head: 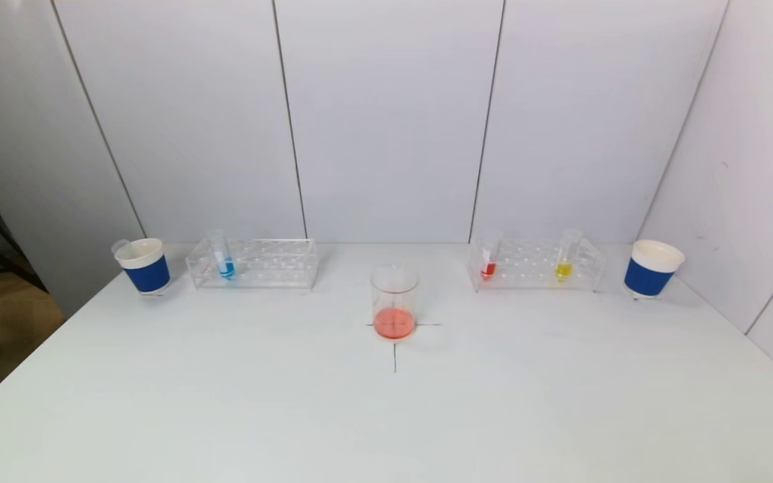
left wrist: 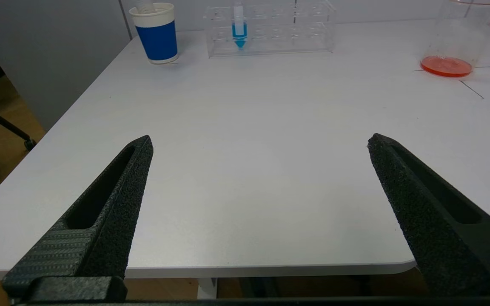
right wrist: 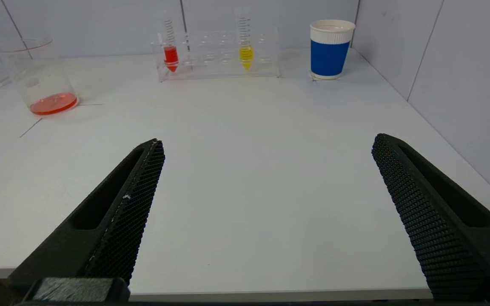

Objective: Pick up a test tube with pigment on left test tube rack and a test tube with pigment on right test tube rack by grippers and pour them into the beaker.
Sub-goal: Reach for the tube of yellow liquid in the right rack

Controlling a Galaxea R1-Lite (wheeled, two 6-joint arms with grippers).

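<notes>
A clear beaker (head: pixel 394 302) with orange-red liquid stands at the table's middle on a cross mark. The left clear rack (head: pixel 255 263) holds one tube with blue pigment (head: pixel 223 256); it also shows in the left wrist view (left wrist: pixel 239 30). The right rack (head: pixel 537 265) holds a tube with red pigment (head: pixel 488 260) and a tube with yellow pigment (head: pixel 565 258), both seen in the right wrist view (right wrist: pixel 170 54) (right wrist: pixel 245 51). My left gripper (left wrist: pixel 260 142) and right gripper (right wrist: pixel 268 142) are open and empty above the table's near edge, out of the head view.
A blue-and-white paper cup (head: pixel 144 265) with an empty tube in it stands left of the left rack. Another such cup (head: pixel 651 268) stands right of the right rack. White panel walls close the back and right. The table's left edge drops to the floor.
</notes>
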